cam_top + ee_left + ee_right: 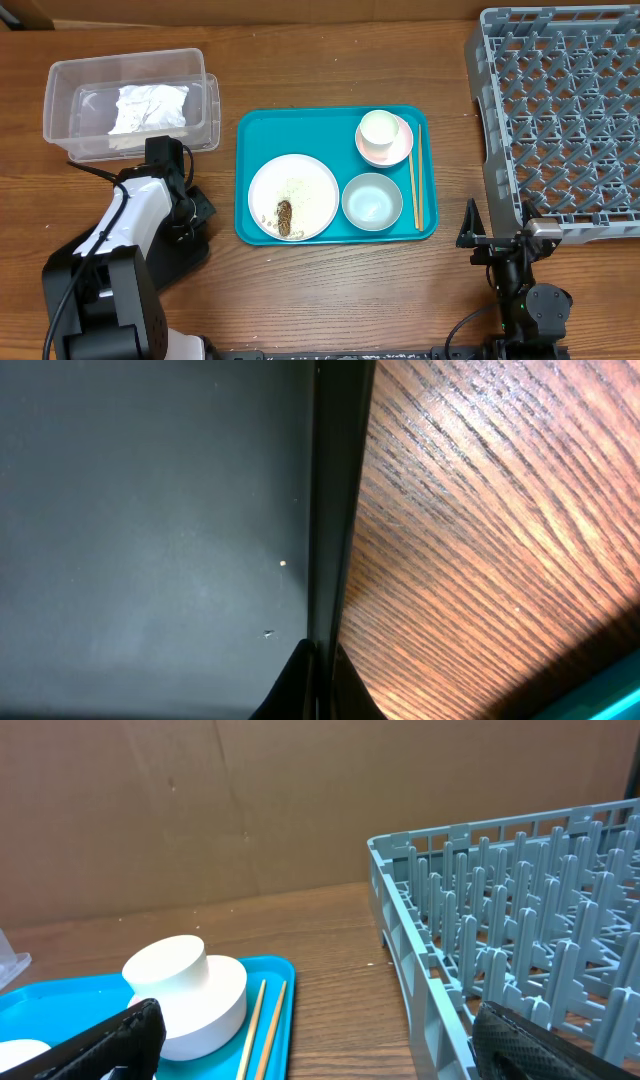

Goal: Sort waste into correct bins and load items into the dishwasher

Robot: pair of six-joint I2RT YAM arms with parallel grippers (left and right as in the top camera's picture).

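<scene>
On the teal tray (255, 130) in the middle of the surface (330, 290), you've got all the dishes together. The round white plate (312, 180) sits at the near left with loose rice (295, 190) and a brown food lump (285, 216) on it. The grey-blue bowl (372, 200) is just beside it on the right. Behind the bowl, the white cup (379, 130) stands on its pink saucer (403, 145). The chopsticks (415, 180) lie side by side along the tray's right edge.

Far left, the crumpled napkin (148, 108) is inside the clear tub (125, 58), well apart from the teal tray. Over on the right, the grey dish rack (560, 110) has nothing in the pegs you can see.

Now your arms. Your left arm (135, 215) is low at the near left, over the black tray (150, 540). The wrist view shows its jaws drawn together on that tray's raised rim, one finger on each side. The tray floor is bare there apart from a tiny pale speck. A sliver of teal shows at the bottom right corner of that view.

Your right arm (520, 270) sits at the near right, close to the rack's near-left corner. Its jaws are spread wide with nothing between them. They point toward the gap between the rack and the teal tray.
</scene>
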